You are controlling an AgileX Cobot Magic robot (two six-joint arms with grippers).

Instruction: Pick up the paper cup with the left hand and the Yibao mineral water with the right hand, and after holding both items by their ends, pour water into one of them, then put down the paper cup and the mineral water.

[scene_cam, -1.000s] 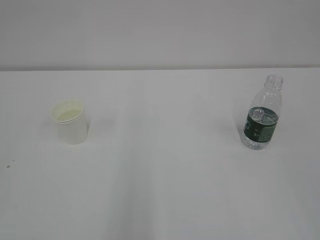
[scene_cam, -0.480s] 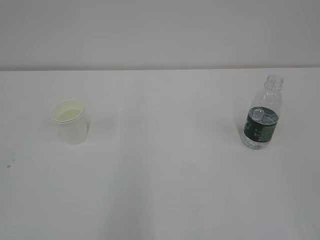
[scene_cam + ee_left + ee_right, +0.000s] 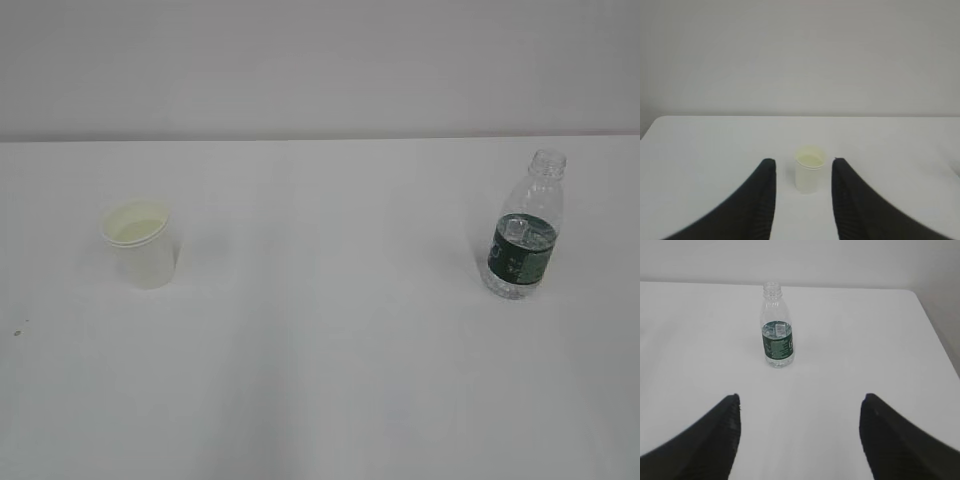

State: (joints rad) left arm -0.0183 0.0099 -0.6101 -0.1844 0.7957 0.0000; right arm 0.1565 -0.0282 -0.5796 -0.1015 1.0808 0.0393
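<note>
The white paper cup (image 3: 142, 245) stands upright on the left of the white table, pale liquid showing inside it. In the left wrist view the paper cup (image 3: 809, 170) sits a little beyond my left gripper (image 3: 804, 162), whose black fingers are open and empty. The Yibao mineral water (image 3: 525, 228), a clear capless bottle with a dark green label, stands upright on the right. In the right wrist view the bottle (image 3: 777, 335) is well ahead of my right gripper (image 3: 800, 397), which is wide open and holds nothing. Neither arm shows in the exterior view.
The white table (image 3: 330, 360) runs back to a pale wall. Its right edge (image 3: 935, 325) shows in the right wrist view. A tiny dark speck (image 3: 16, 332) lies near the left front.
Cup and bottle have not moved in the exterior view. No arm has come into that view.
</note>
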